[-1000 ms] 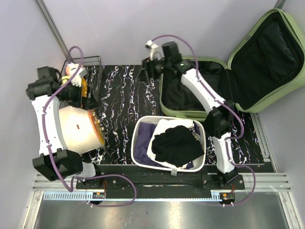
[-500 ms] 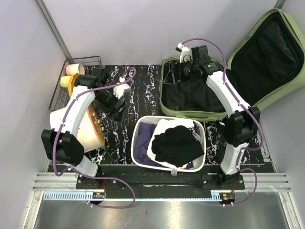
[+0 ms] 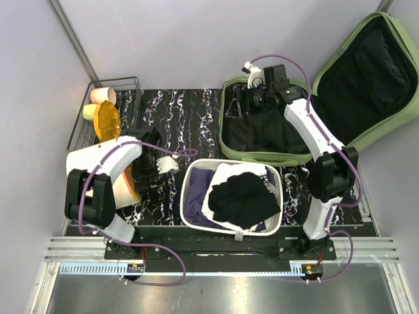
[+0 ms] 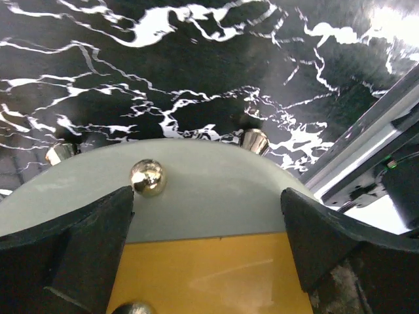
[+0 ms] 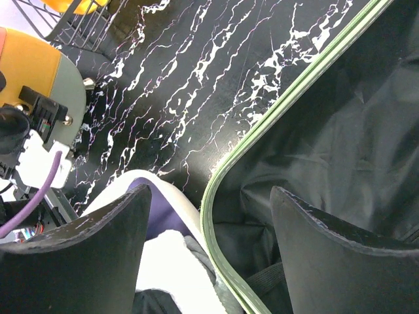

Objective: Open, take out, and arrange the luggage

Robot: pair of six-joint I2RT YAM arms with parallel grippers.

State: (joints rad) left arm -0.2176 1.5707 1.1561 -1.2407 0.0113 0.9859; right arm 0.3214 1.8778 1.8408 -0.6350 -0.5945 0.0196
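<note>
**A:** What is laid out, biggest first?

**B:** A black, white-veined worktop (image 3: 177,124). At its right rear lies the olive-green luggage (image 3: 255,157), unzipped, with its lid propped back and dark lining showing. Front centre sits a white bin (image 3: 185,190) heaped with black, white and purple clothes (image 3: 242,199). At the left is a round white object with an orange face (image 3: 85,163), and behind it a wire basket (image 3: 135,98).

**A:** And the arms?

**B:** The right pincer (image 5: 209,196) hangs spread wide over the luggage's left rim, gripping nothing. The left pincer (image 4: 206,203) is spread wide above the round object's studded edge.
</note>
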